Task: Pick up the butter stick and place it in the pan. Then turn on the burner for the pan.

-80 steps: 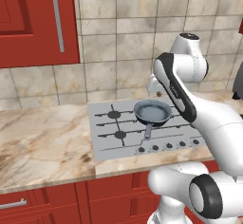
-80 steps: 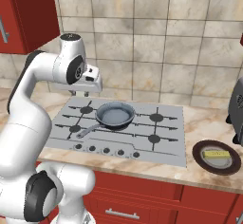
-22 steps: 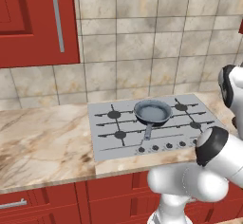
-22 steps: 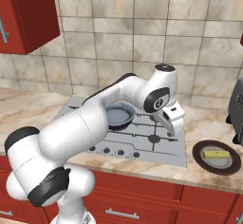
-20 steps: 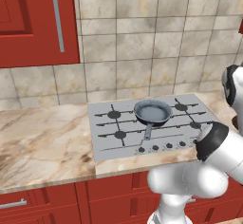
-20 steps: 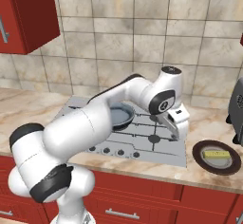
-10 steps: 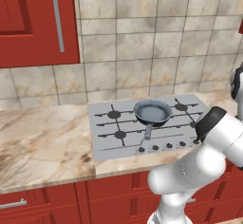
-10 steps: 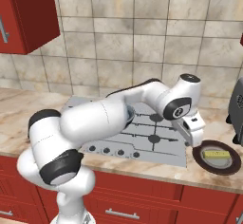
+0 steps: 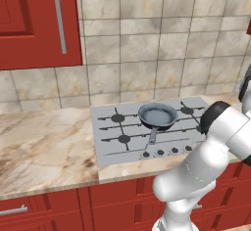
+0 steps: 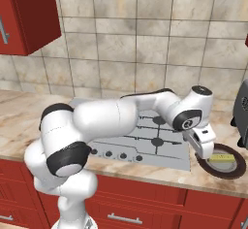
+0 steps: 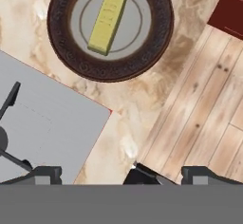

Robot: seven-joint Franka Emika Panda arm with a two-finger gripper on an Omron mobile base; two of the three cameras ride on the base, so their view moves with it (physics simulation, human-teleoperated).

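The butter stick (image 11: pixel 109 17) lies on a dark-rimmed plate (image 11: pixel 156 52) on the counter (image 11: pixel 142 104), just beside the cooktop (image 10: pixel 145 143). The gripper (image 10: pixel 206 148) hangs above with jaws wide, empty — it should centre over the stick and close across its narrow sides.
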